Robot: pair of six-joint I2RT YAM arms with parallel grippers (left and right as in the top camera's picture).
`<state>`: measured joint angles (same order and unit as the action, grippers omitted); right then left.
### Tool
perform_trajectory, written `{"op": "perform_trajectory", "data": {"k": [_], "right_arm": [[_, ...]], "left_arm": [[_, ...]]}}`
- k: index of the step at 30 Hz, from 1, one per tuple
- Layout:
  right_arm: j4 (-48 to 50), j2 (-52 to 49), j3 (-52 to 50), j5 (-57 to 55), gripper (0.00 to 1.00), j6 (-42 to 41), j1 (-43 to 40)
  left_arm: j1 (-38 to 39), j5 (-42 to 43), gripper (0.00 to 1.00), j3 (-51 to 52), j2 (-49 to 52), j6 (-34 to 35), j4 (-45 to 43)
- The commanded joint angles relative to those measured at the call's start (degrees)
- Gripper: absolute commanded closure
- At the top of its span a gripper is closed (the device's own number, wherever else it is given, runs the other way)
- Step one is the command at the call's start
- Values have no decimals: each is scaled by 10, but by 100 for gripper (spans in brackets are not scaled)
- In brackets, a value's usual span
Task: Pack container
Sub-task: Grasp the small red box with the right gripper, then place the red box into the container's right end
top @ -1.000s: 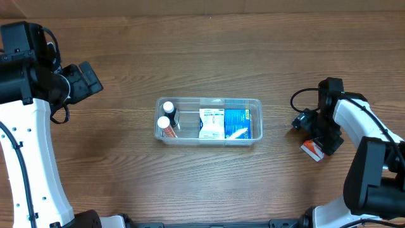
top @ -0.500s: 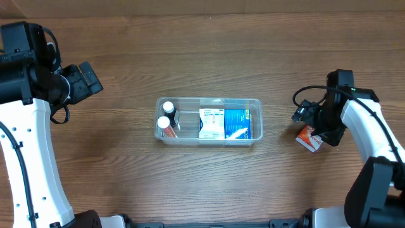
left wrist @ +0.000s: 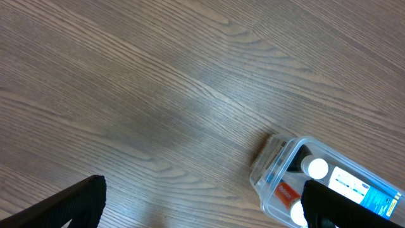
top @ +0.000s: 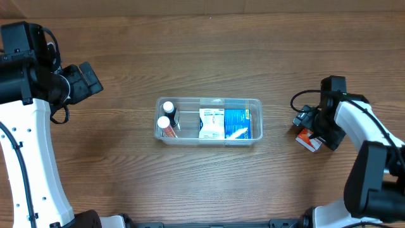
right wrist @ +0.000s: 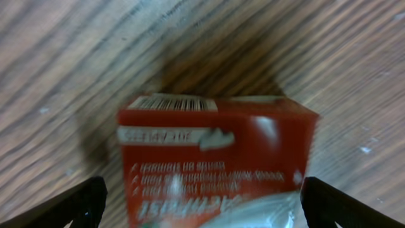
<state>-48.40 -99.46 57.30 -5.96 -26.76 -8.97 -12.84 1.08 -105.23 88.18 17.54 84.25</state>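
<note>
the container (top: 190, 142) rests on the table (top: 126, 177), well apart from the right gripper (right wrist: 202, 204) and well below and away from the left gripper (left wrist: 202, 202). it holds flat packets (top: 221, 123) and two bottles (top: 166, 114). the left fingers (left wrist: 82, 202) are apart, unmoved, with nothing between them. in the last second the right wrist resettled over the red box (right wrist: 215, 158), which shifted slightly toward the container. the right fingers (right wrist: 82, 202) stand wide apart, flanking the box. closing on it is likely next.

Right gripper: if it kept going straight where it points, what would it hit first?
The red box, lying on the table between the right gripper's open fingers; blur hides how near.
</note>
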Motion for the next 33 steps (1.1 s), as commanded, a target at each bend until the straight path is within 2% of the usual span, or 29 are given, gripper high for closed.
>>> {"op": "perform_trajectory", "data": {"k": [1, 2, 3, 5, 6, 11, 17, 20, 24, 28, 33], "right_arm": [[12, -22, -8, -4, 0, -2, -1], [13, -24, -8, -4, 0, -2, -1], [14, -24, -8, -4, 4, -2, -1], [13, -24, -8, 12, 28, -2, -1], [13, -24, -8, 13, 30, -2, -1], [-12, -22, 0, 18, 32, -2, -1], [-136, 57, 123, 48, 30, 3, 22], [-189, 129, 213, 48, 30, 37, 107], [-172, 161, 229, 46, 31, 40, 245], [-133, 114, 222, 46, 28, 10, 350], [-113, 24, 216, 46, 28, 11, 371]], "left_arm": [[-1, 0, 0, 2, -2, -13, 0], [-1, 0, 0, 2, -2, -13, 0], [-1, 0, 0, 2, -2, -13, 0], [-1, 0, 0, 2, -2, -13, 0], [-1, 0, 0, 2, -2, -13, 0], [-1, 0, 0, 2, -2, -13, 1], [-1, 0, 0, 2, -2, -13, 1], [-1, 0, 0, 2, -2, -13, 1], [-1, 0, 0, 2, -2, -13, 1], [-1, 0, 0, 2, -2, -12, 1], [-1, 0, 0, 2, -2, -13, 2]]}}
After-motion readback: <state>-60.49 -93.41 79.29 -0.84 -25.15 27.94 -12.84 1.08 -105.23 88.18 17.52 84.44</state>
